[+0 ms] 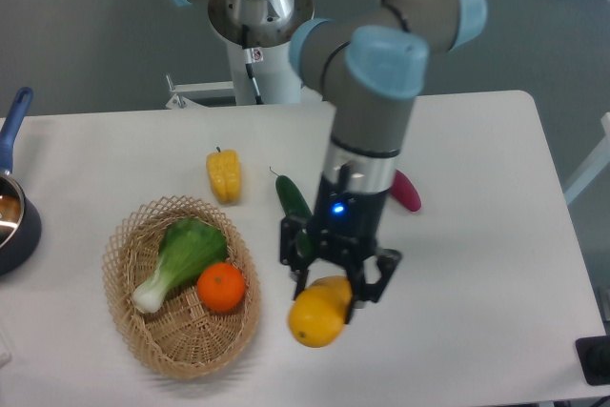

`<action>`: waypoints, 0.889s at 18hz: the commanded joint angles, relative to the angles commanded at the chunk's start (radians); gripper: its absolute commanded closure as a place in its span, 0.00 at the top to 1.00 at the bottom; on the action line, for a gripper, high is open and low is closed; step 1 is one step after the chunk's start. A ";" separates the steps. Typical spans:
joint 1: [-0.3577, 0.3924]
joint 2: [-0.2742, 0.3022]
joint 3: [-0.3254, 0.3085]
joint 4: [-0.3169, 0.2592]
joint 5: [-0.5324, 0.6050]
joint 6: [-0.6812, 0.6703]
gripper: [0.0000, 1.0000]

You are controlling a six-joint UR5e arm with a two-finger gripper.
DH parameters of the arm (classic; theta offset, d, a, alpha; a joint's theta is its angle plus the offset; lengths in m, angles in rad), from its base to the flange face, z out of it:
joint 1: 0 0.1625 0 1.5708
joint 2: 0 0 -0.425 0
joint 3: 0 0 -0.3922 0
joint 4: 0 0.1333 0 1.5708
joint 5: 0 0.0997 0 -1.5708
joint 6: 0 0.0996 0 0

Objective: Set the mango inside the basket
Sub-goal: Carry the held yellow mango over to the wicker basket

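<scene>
Yellow mango (318,319) gripped by jaws of gripper (330,289), just right of basket (181,350); needed lifting clear of rim, leftward carry, low release.

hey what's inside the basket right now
The basket holds a leafy green vegetable with a white stalk and a small orange fruit. The weave directly beneath them is covered. The mango is outside, at the gripper.

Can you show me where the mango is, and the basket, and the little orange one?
mango (317,316), fixed camera view: on its yellow skin below the gripper.
basket (164,356), fixed camera view: on the woven front wall.
small orange fruit (221,287), fixed camera view: on its middle, inside the basket.
</scene>
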 joint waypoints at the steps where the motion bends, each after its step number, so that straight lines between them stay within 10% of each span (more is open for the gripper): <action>1: -0.026 0.014 -0.027 -0.002 0.002 0.000 0.18; 8: -0.167 0.032 -0.178 0.003 -0.002 -0.005 0.18; 16: -0.223 -0.006 -0.199 0.005 -0.002 -0.011 0.18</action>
